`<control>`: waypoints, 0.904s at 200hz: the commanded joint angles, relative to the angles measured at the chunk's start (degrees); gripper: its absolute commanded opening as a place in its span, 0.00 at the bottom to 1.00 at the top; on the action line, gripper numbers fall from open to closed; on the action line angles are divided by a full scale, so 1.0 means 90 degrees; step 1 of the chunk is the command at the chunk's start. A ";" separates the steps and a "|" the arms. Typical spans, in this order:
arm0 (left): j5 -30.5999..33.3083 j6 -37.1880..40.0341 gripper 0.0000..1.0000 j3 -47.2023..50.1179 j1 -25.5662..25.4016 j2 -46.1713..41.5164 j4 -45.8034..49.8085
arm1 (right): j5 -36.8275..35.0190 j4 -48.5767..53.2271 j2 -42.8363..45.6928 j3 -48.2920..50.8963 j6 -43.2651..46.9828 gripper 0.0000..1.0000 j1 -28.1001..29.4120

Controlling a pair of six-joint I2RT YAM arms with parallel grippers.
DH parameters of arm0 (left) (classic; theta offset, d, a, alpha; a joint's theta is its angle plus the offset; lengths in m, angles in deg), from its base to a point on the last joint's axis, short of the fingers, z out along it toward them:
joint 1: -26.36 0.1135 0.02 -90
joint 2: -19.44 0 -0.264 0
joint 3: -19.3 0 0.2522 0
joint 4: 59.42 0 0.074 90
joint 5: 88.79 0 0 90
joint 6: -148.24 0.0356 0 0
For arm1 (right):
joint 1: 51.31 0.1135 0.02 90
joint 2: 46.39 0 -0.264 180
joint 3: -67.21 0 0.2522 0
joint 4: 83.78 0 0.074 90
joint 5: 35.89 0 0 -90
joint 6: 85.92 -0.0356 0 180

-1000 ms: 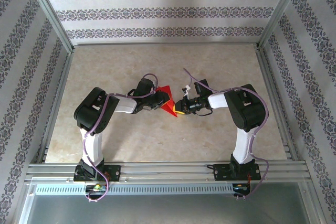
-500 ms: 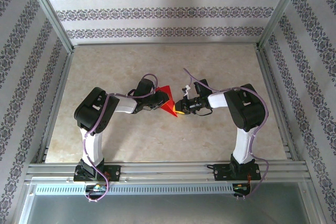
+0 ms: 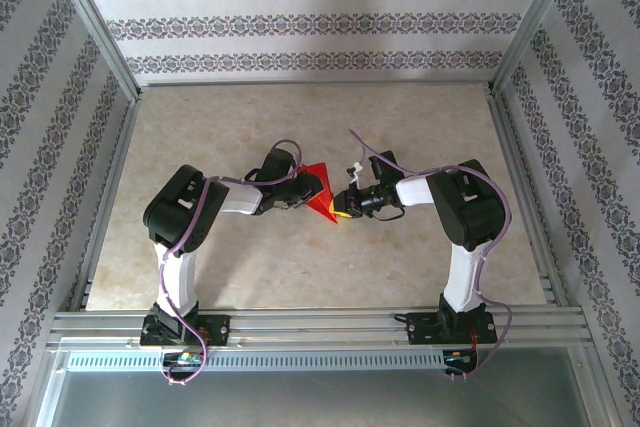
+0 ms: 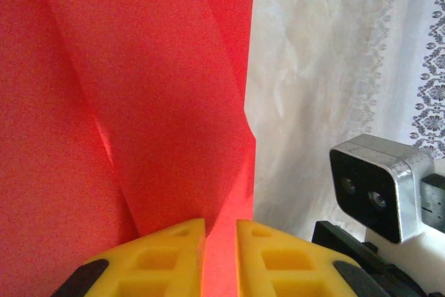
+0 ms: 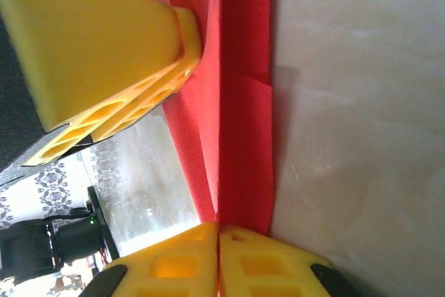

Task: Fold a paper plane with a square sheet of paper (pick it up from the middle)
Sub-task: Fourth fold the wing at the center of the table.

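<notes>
The square sheet of paper [image 3: 322,201] is bright red and folded into a pointed, layered wedge, resting on the table between both arms. My left gripper [image 3: 307,191] rests against it from the left. In the left wrist view the creased sheet [image 4: 139,102] lies beyond the narrow gap of the left gripper [image 4: 220,255], which is not shut on it. My right gripper [image 3: 341,209] holds the near tip from the right. In the right wrist view the folded edge [image 5: 240,137] enters the right gripper [image 5: 219,262], whose jaws are pressed together on it. A left finger [image 5: 104,39] sits at top left.
The beige marble-patterned table [image 3: 400,127] stretches around both arms. Aluminium frame rails [image 3: 320,325] and patterned walls [image 3: 300,22] enclose it on all sides. The right wrist camera [image 4: 379,186] shows close beside the paper in the left wrist view.
The right gripper's jaws have tightened on the paper's near tip. Both arms and the paper have stayed almost where they were.
</notes>
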 commanded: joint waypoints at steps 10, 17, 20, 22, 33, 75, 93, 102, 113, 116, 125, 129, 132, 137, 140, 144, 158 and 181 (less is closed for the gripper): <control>0.0012 0.0095 0.20 -0.0132 0.0082 0.0185 0.0319 | -0.1006 0.0632 -0.0396 0.0138 0.0107 0.10 -0.0092; 0.0014 0.0100 0.20 -0.0139 0.0085 0.0188 0.0345 | -0.1009 0.0635 -0.0396 0.0129 0.0107 0.10 -0.0092; 0.0010 0.0106 0.20 -0.0150 0.0079 0.0190 0.0364 | -0.1015 0.0643 -0.0396 0.0128 0.0105 0.10 -0.0092; 0.0014 0.0114 0.21 -0.0152 0.0079 0.0190 0.0374 | -0.1016 0.0644 -0.0394 0.0128 0.0107 0.10 -0.0092; 0.0015 0.0145 0.21 -0.0177 0.0082 0.0199 0.0447 | -0.1024 0.0645 -0.0397 0.0128 0.0106 0.10 -0.0092; 0.0054 0.0252 0.24 -0.0291 0.0082 0.0258 0.0979 | -0.1055 0.0666 -0.0367 0.0128 0.0104 0.11 -0.0092; 0.0081 0.0338 0.25 -0.0357 0.0079 0.0278 0.1213 | -0.1055 0.0674 -0.0351 0.0118 0.0101 0.12 -0.0090; 0.0074 0.0390 0.27 -0.0403 0.0076 0.0297 0.1348 | -0.1055 0.0674 -0.0357 0.0118 0.0099 0.12 -0.0092; 0.0070 0.0432 0.28 -0.0443 0.0083 0.0326 0.1471 | -0.1060 0.0674 -0.0348 0.0118 0.0097 0.12 -0.0092; 0.0074 0.0441 0.28 -0.0448 0.0076 0.0327 0.1501 | -0.1064 0.0674 -0.0356 0.0118 0.0097 0.12 -0.0090; 0.0064 0.0478 0.29 -0.0485 0.0077 0.0351 0.1576 | -0.1074 0.0675 -0.0366 0.0118 0.0097 0.12 -0.0085; 0.0064 0.0489 0.29 -0.0497 0.0082 0.0361 0.1610 | -0.1074 0.0674 -0.0367 0.0118 0.0096 0.12 -0.0096; 0.0057 0.0504 0.29 -0.0511 0.0080 0.0365 0.1639 | -0.1074 0.0674 -0.0373 0.0118 0.0097 0.12 -0.0093; 0.0045 0.0524 0.29 -0.0538 0.0080 0.0380 0.1678 | -0.1074 0.0674 -0.0376 0.0118 0.0096 0.12 -0.0092; 0.0035 0.0544 0.29 -0.0546 0.0074 0.0384 0.1697 | -0.1088 0.0675 -0.0377 0.0118 0.0090 0.12 -0.0092; 0.0023 0.0554 0.29 -0.0567 0.0066 0.0385 0.1717 | -0.1092 0.0674 -0.0379 0.0127 0.0097 0.12 -0.0092; -0.0016 0.0610 0.29 -0.0646 0.0072 0.0378 0.1805 | -0.1132 0.0695 -0.0391 0.0128 0.0116 0.12 -0.0092; -0.0131 0.0676 0.30 -0.0784 0.0056 0.0263 0.1837 | -0.1177 0.0729 -0.0442 0.0128 0.0155 0.09 -0.0092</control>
